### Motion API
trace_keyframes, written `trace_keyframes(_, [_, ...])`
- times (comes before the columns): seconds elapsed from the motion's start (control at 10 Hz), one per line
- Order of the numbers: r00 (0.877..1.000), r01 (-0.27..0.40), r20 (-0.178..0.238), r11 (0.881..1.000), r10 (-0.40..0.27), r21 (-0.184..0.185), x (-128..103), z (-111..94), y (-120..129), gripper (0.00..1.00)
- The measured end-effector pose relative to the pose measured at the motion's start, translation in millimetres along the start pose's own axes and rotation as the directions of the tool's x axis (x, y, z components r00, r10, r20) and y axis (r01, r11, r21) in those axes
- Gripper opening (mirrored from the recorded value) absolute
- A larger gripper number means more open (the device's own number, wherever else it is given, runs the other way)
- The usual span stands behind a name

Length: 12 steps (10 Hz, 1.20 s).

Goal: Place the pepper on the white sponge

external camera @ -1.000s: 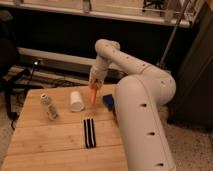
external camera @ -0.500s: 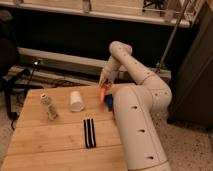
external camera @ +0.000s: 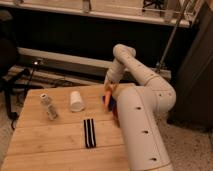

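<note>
Wooden tabletop (external camera: 50,137) fills the low part of the one view, with a dark wall and a pale rail behind it. On the wood stand a small clear bottle (external camera: 48,106), a white cup (external camera: 76,101), and a black-and-white striped strip (external camera: 89,133) nearer to me. The big white robot arm (external camera: 142,100) bends over the right edge of the tabletop. Its gripper (external camera: 108,89) hangs low at the far right side, well apart from the cup. The orange pepper (external camera: 107,95) sits right under it, and the jaws look pinched on its top end. A bit of blue shows just beside the pepper, partly hidden by the arm. I cannot find a white sponge for sure.

I think the robot is in the carrying step. Next it needs to find the sponge, bring the pepper over it, go down softly and let go.

A second ago the gripper was more to the left, close by the cup. Now the arm has swung right and the pepper went with it. The bottle, cup and strip have not moved.
</note>
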Motion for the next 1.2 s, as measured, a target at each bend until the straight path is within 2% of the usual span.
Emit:
trace_keyframes(0.5, [0.999, -0.034, 0.019, 0.999, 0.034, -0.017, -4, 29, 13, 0.0])
trace_keyframes(1.2, [0.997, -0.079, 0.015, 0.997, 0.079, -0.011, -2, 26, 29, 0.01])
